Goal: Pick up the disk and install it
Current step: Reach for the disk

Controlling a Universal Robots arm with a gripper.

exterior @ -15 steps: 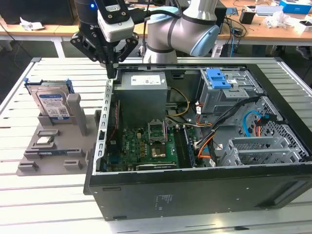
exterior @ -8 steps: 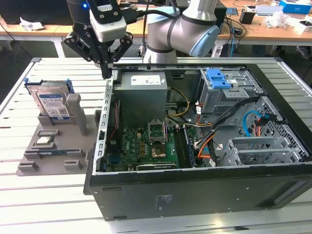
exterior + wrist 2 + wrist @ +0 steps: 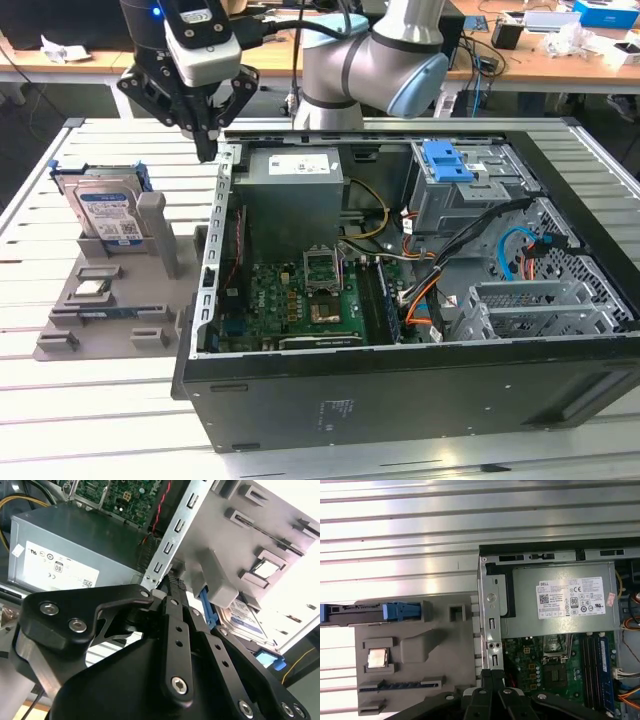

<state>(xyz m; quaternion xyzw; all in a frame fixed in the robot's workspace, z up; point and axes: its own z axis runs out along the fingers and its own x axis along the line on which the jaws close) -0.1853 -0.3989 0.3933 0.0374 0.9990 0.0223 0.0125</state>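
Hovering empty beside the computer case (image 3: pixel 400 395), the end effector (image 3: pixel 206 150) is pinched closed.

Slatted metal table (image 3: pixel 100 420) carries grey parts holder (image 3: pixel 135 295); open black computer case (image 3: pixel 400 390) just beside it.

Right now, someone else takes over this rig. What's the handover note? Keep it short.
Gripper: shut, holding nothing, poised above the computer case at its wall on the exterior view's left, near the power supply.
Disk: stands on edge in the grey fixture outside the case, apart from the gripper.
Done: nothing that shows; the disk is not yet picked up.
Left: the pick-up and the install.
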